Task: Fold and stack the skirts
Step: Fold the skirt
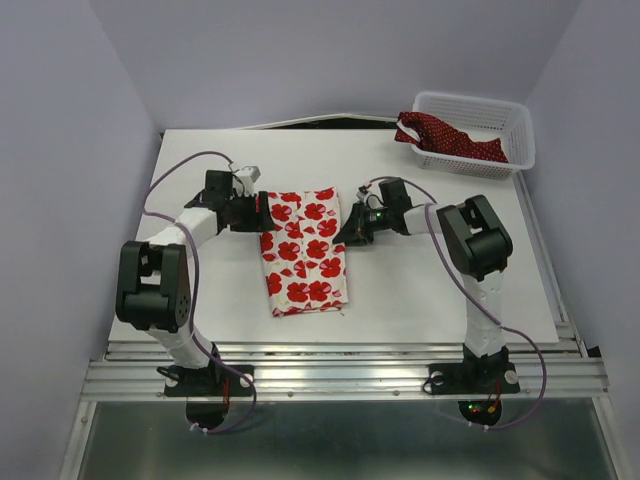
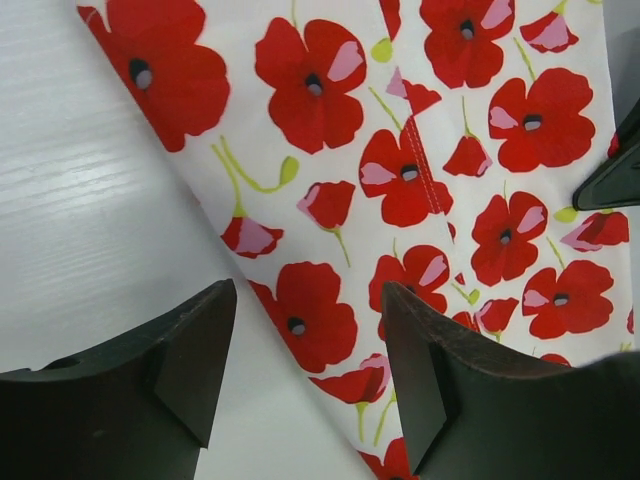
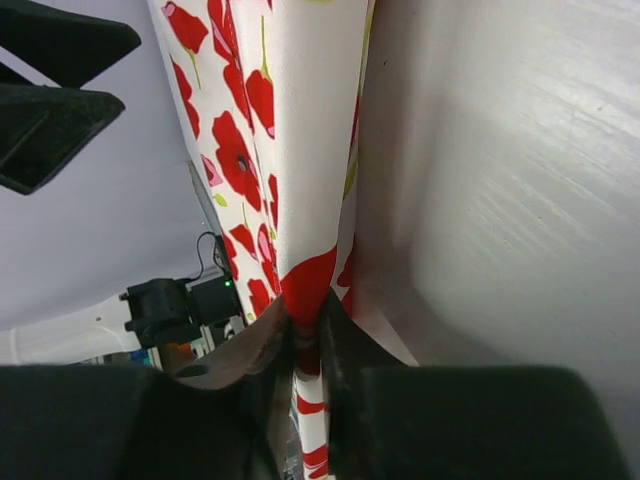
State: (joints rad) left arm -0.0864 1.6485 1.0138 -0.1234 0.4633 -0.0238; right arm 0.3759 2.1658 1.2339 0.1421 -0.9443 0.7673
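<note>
Two grippers flank one skirt at the middle of the table [image 1: 200, 170].
Your right gripper [image 3: 305, 322] pinches the right edge of the floral skirt [image 1: 305, 250]; your left gripper [image 1: 262, 212] hangs over its left edge, jaws spread wide, empty. Long axis runs near-to-far; the dark red skirt [image 1: 445, 135] sits in the basket [image 1: 517, 128], far right corner.

The white poppy skirt [image 1: 305, 250] reads as smooth, matt woven cloth, with stitching showing along a seam. The dotted dark red skirt [image 1: 452, 141] is soft cloth too. The basket [image 1: 522, 135] is white plastic lattice. The bench [image 1: 200, 170] has a white, matt, faintly grained top. The left pincer [image 2: 308, 305] is matt black plastic.
</note>
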